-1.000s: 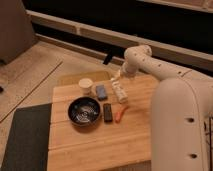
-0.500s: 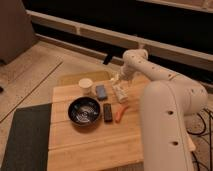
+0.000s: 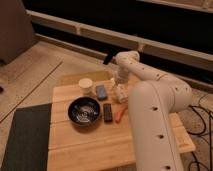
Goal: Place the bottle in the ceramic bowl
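Wooden table [image 3: 90, 145], and I'd say we're at the grab stage. The gripper [image 3: 119, 84] sits right over the bottle [image 3: 120, 94], at 2 o'clock from the ceramic bowl [image 3: 84, 110], and I can't tell if it's closed. Next up it needs a lift, then a carry toward 8 o'clock.

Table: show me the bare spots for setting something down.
Bare wood spans the table's near side, in front of the ceramic bowl, plus a strip left of it. The back is crowded: cup, blue block, and the bottle by the claw.
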`<state>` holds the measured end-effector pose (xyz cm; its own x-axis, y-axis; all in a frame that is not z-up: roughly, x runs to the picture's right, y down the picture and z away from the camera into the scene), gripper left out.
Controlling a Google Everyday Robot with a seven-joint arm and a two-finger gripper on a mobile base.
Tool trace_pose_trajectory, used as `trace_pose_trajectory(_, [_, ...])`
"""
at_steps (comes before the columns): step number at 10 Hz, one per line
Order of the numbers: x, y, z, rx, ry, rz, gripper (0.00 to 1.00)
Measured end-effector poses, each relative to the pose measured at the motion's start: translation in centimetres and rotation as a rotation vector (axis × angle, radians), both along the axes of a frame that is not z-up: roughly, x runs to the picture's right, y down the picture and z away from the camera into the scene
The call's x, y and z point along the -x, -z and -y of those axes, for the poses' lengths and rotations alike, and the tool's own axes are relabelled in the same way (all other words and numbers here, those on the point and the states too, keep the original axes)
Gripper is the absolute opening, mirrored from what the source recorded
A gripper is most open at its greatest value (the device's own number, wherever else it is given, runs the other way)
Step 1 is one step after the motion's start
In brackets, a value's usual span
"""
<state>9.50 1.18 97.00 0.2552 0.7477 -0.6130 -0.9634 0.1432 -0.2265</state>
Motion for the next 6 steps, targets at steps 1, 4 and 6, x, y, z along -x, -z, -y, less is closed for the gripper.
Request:
trace_pose_trajectory(1, [-0.1, -0.2, -0.4, 0.020, 0.026, -0.010, 0.65])
trace_pose_trajectory(4, [-0.8, -1.0, -2.0, 0.079, 0.077, -0.041, 0.47])
trace_pose_trajectory(6, [-1.0, -1.4, -2.3, 0.090, 0.076, -0.045, 0.26])
